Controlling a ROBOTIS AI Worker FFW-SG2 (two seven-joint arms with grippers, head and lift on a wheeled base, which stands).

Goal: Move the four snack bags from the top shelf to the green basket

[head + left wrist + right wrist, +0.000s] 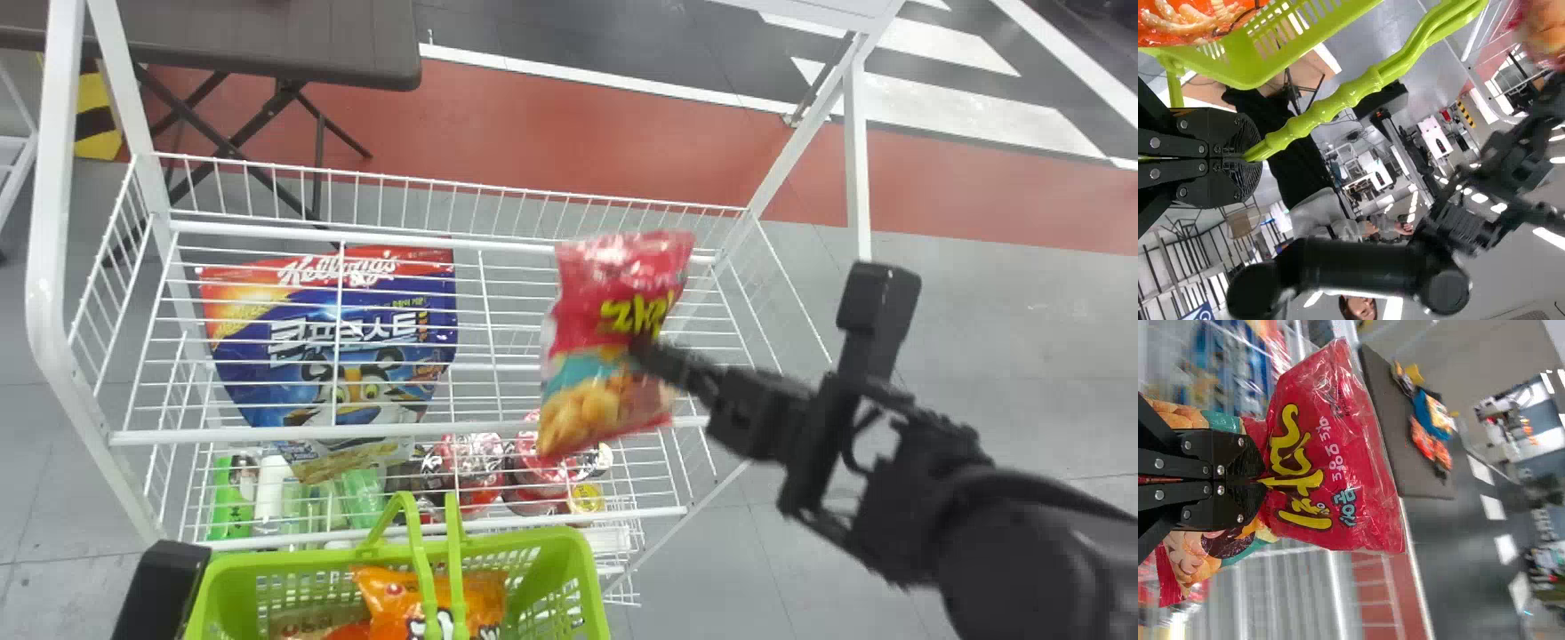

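While your left gripper (pixel 1248 157) has its jaws closed up snugly on the slim, ribbed green plastic handle (pixel 1365 83), look at the green slatted plastic basket (pixel 302 560) — two packets in there, by my count: a dull reddish-orange one (pixel 302 622), then a glossy bright orange one (pixel 396 604) beside it. Call that two in, if both came off your list.

Moving up, there's the big blue pouch with a red-and-yellow top (pixel 356 356), among the wires of the white rack (pixel 511 246); likely your fourth bag, and it has to come over. Then right, and here's number three — the shiny red snack bag with a teal band (pixel 622 302), up over the rack, well apart from the basket. Your right gripper (pixel 1258 482) has it, jaws drawn nearly together, film pinched between them. So, one in hand and one to fetch.

Now the murky bits: the basket's near side is cut off at the head view's bottom edge, so you can't be sure nothing else lies in it. White wires cross the blue pouch, and you can't tell its level for certain.
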